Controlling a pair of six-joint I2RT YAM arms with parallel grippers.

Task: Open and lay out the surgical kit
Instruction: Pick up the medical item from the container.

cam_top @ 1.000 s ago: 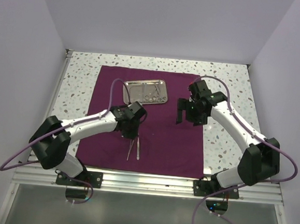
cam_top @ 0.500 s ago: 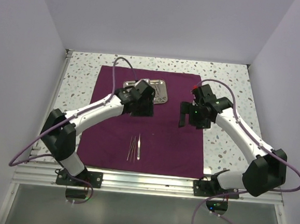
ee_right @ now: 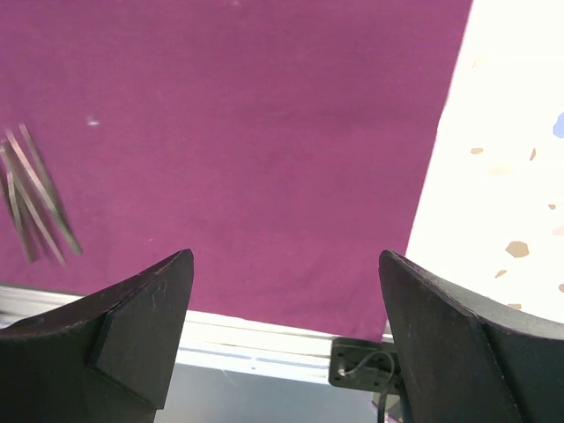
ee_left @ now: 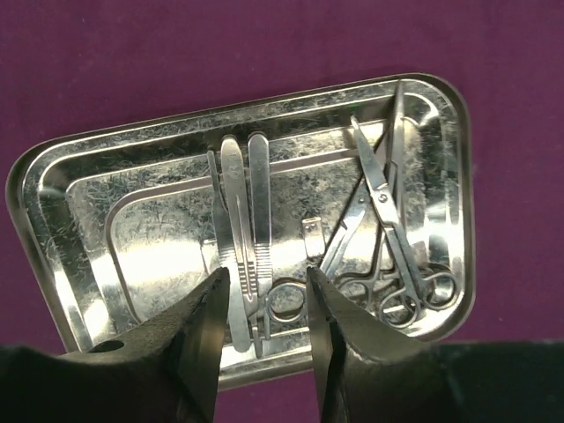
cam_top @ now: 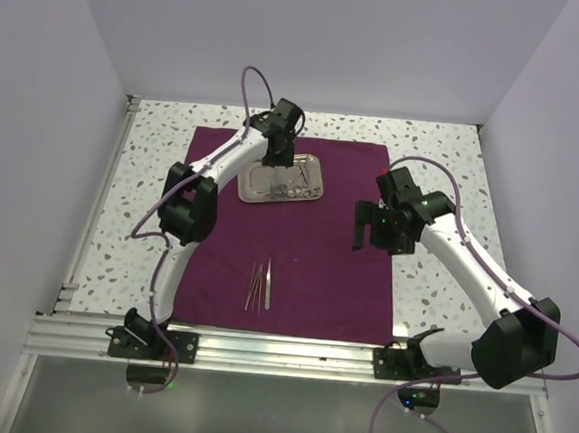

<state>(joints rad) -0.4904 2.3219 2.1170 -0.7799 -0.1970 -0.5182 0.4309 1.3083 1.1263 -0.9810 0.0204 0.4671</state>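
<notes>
Left wrist view: left gripper (ee_left: 267, 280) hangs over the steel tray (ee_left: 150, 216), jaws at a narrow gap with nothing between them; the tray sits on the purple cloth (ee_left: 132, 53), directly below the fingertips. Risk 1: the gap lines up over two flat handles (ee_left: 242, 203) lying side by side and touching, so a straight drop and close likely pinches both, or one skews out and falls mid-carry. Risk 2: right of the fingers, the scissors (ee_left: 379, 185) and ring-handled clamps (ee_left: 414, 289) cross each other with rings overlapping, so pulling any one probably drags its neighbours or rattles them over the rim. Risk 3: thin polished steel lying flat on a polished floor gives the tips little to bite on, and going too deep would jam the tips on the tray, shove it and bunch the cloth under it. Top external shows this arm stretched well out to the far end of the cloth, so I'd expect less margin for fine correction. Right gripper (ee_right: 286, 264) is spread wide and empty over bare cloth near the cloth's right edge; the tweezers (ee_right: 31, 203) already laid out lie off to its left, apart from it, and a careless sweep that way would scatter the row
</notes>
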